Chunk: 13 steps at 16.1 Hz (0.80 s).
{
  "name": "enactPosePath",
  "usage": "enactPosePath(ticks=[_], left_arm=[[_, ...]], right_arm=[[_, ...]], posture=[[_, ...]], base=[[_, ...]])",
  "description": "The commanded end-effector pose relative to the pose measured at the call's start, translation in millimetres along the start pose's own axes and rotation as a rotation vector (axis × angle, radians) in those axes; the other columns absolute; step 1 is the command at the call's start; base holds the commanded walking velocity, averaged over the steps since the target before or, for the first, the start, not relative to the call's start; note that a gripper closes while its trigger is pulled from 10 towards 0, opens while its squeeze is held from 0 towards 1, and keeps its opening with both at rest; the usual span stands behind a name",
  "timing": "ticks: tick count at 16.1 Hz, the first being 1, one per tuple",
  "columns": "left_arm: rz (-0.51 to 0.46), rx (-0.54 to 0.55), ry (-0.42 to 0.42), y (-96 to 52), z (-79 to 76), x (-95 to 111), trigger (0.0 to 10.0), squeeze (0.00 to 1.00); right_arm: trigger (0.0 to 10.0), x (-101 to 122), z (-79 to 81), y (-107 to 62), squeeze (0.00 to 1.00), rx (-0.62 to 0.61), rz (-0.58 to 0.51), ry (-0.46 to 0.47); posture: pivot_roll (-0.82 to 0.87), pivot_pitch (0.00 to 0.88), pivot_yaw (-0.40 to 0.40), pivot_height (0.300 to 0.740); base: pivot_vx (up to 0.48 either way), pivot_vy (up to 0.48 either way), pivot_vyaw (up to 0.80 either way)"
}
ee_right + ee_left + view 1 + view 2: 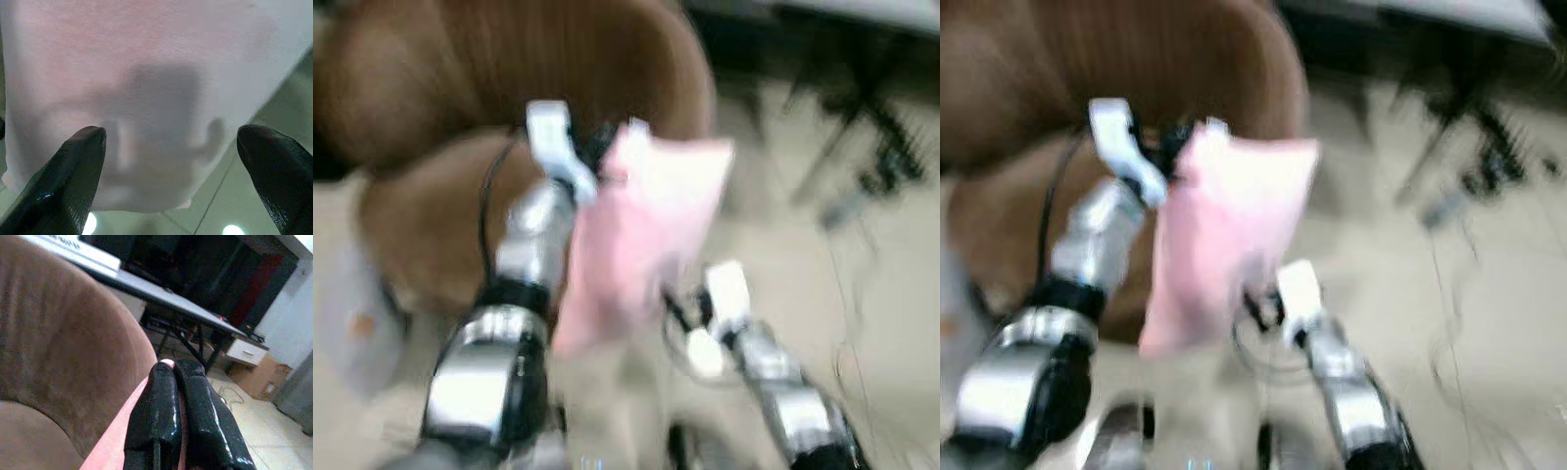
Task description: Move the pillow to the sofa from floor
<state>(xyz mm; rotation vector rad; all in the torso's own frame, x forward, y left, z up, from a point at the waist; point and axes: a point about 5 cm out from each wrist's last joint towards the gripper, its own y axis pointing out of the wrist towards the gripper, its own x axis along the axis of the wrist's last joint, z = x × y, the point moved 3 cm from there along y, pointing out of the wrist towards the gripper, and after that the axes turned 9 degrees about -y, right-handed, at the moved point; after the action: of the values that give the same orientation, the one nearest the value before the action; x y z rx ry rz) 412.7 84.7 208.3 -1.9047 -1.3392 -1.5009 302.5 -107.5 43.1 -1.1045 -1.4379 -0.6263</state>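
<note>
The left gripper (181, 377) pinches the pink pillow (641, 230) by its top edge; it hangs long axis down, at the right edge of the brown sofa (460, 117). The right gripper (171, 161), spread, faces its near side.

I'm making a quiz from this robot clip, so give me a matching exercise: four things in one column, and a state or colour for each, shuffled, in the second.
Column one:
1. pillow
2. sofa
3. left claw
4. right claw

Column two:
A. brown
B. open, in front of the pillow
C. pink, hanging off the floor
D. shut on the pillow's edge

Pairs: 1-C, 2-A, 3-D, 4-B
</note>
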Motion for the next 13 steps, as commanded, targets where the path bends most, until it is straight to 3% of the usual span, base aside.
enactPosePath(ticks=[1, 3, 8, 9, 13], left_arm=[[-0.061, -0.027, 0.034, 2.3, -2.4, 21, 0.0, 0.0], [-0.058, -0.047, 0.04, 2.9, -6.3, 22, 0.0, 0.0], [-0.03, -0.045, 0.083, 1.7, -6.8, 19, 0.0, 0.0], [-0.013, -0.047, 0.108, -3.3, -4.8, 16, 0.0, 0.0], [0.041, 0.001, 0.163, -33.6, 5.7, 11, 0.0, 0.0]], right_arm=[[10.0, -1, -0.2, 0.7, 0.18, -0.003, 0.0, -0.008], [10.0, -2, -1.4, 0.9, 0.18, -0.012, 0.003, -0.005], [10.0, 0, -4.2, 4.2, 0.17, -0.046, -0.019, 0.015], [10.0, 2, -6.9, 6.4, 0.13, -0.063, -0.024, 0.017], [10.0, 27, -21.3, 7.7, 0.11, -0.123, -0.11, 0.011]], posture=[[-0.03, 0.074, -0.084, 0.715], [-0.03, 0.076, -0.082, 0.739], [-0.02, 0.05, -0.067, 0.74], [-0.01, 0.037, -0.06, 0.74], [0.01, 0.002, -0.026, 0.74]], base=[[0.0, 0.0, 0.0], [0.0, 0.0, 0.0], [0.0, 0.0, 0.0], [0.0, 0.0, 0.0], [0.0, 0.0, 0.0]])
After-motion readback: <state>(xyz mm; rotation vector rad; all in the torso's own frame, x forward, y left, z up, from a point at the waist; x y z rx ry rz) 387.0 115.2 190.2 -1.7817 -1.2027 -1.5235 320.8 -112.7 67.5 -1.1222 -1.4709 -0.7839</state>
